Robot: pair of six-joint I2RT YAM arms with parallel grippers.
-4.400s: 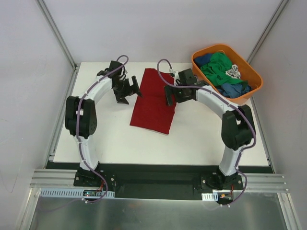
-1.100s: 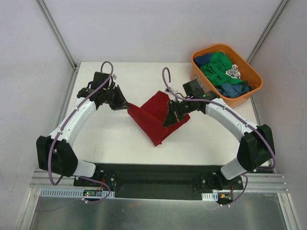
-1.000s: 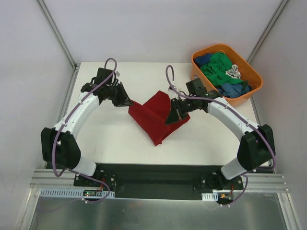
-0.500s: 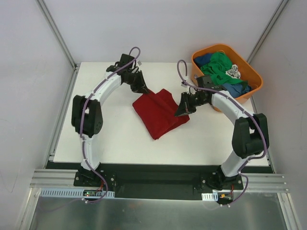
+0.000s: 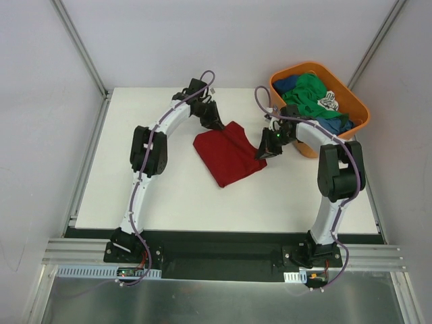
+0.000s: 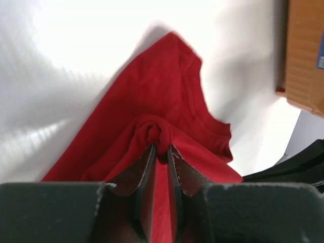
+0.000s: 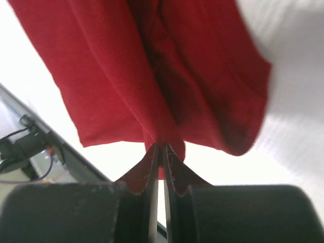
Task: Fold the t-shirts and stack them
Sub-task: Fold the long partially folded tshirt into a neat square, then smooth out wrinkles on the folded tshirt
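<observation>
Now | step: folding dark red t-shirt [image 5: 226, 154], half-folded at mid-bench [image 5: 290, 196] | left gripper [image 6: 161, 151] clamped tight on its bunched far edge | right gripper [image 7: 162, 151] likewise pinching its right hem | advice: keep both corners level, lay flat, release together.
</observation>
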